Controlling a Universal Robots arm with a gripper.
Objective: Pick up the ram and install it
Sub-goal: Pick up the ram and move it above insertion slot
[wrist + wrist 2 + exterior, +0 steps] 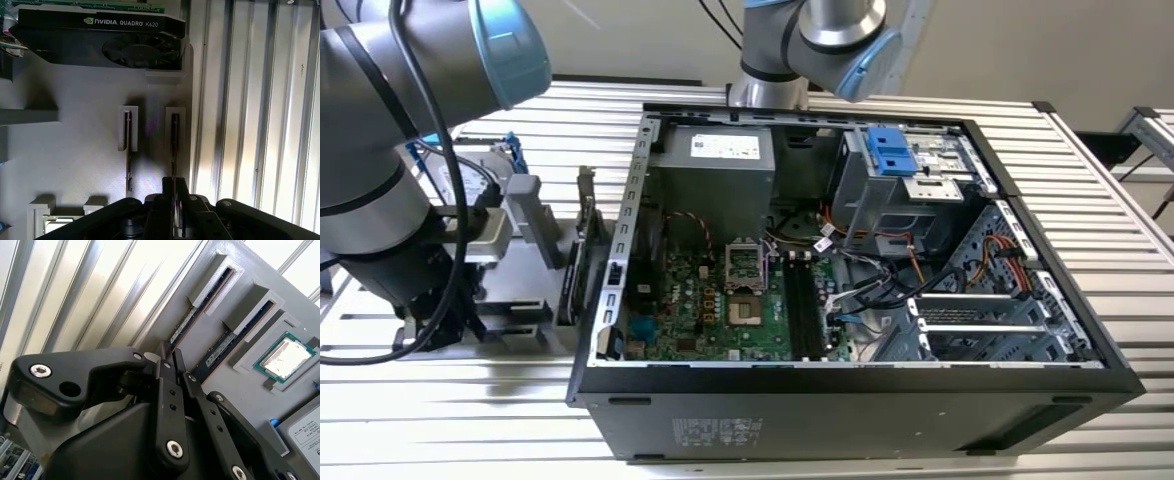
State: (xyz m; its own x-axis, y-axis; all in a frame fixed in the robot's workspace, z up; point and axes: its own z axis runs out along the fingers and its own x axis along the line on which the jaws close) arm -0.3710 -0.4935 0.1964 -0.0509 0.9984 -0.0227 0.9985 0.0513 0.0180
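Presently the ram (174, 140), a thin dark bluish circuit-board stick, stands on its long edge in a narrow slot of a flat grey plastic holder (75, 150). It is in the slot nearest the holder's edge, beside the ribbed metal surface (260, 125). The black end effector (174, 182) is closed down on one end of it, with its fingers (167, 390) against the stick's flat faces and only the stick's thickness between them. The stick sits in its slot, not lifted. Just beside it, in the neighbouring slot, a second stick of the same kind (128, 150) stands parallel.

In the second wrist view, a square processor chip with a silver lid (285, 357) rests in its own recess of the holder, near the corner of a silver-labelled hard drive (305, 435). In the first wrist view, a black expansion card with a round fan (100, 40) lies on the holder past the slots.

In the exterior view, the grey arm (387, 150) reaches down on the exterior view's left, beside the open black computer case (854, 405). The case's green motherboard (707, 300) shows long black slots (801, 310).
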